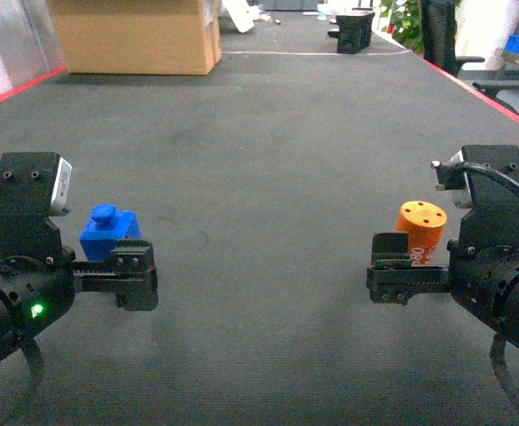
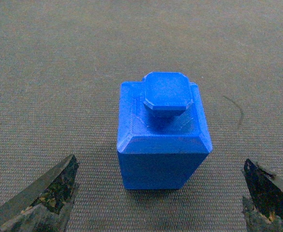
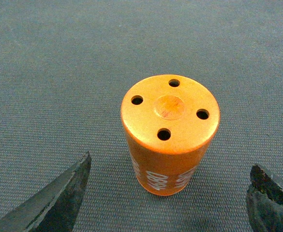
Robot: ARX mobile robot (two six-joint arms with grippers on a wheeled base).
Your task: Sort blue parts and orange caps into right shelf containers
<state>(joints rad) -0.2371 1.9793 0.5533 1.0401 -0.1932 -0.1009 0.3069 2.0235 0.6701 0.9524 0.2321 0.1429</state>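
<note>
A small orange cylindrical cap [image 3: 170, 133], flat-topped with four holes around a shallow centre disc and white digits printed on its side, is seen standing upright on the dark grey, finely woven bench [image 1: 268, 177]. It sits between the spread fingers of the right hand [image 3: 168, 203], untouched. A blue plastic block with a chamfered knob [image 2: 163, 135] stands likewise inside the open left hand [image 2: 160, 203]. Wide bare matting lies ahead, edged by red lines; a brown cardboard box [image 1: 135, 35] is set far back.

My left gripper [image 1: 135, 275] and right gripper [image 1: 392, 271] sit low, reaching inward toward each other, well apart. Both have jaws spread wide, gripping nothing.
</note>
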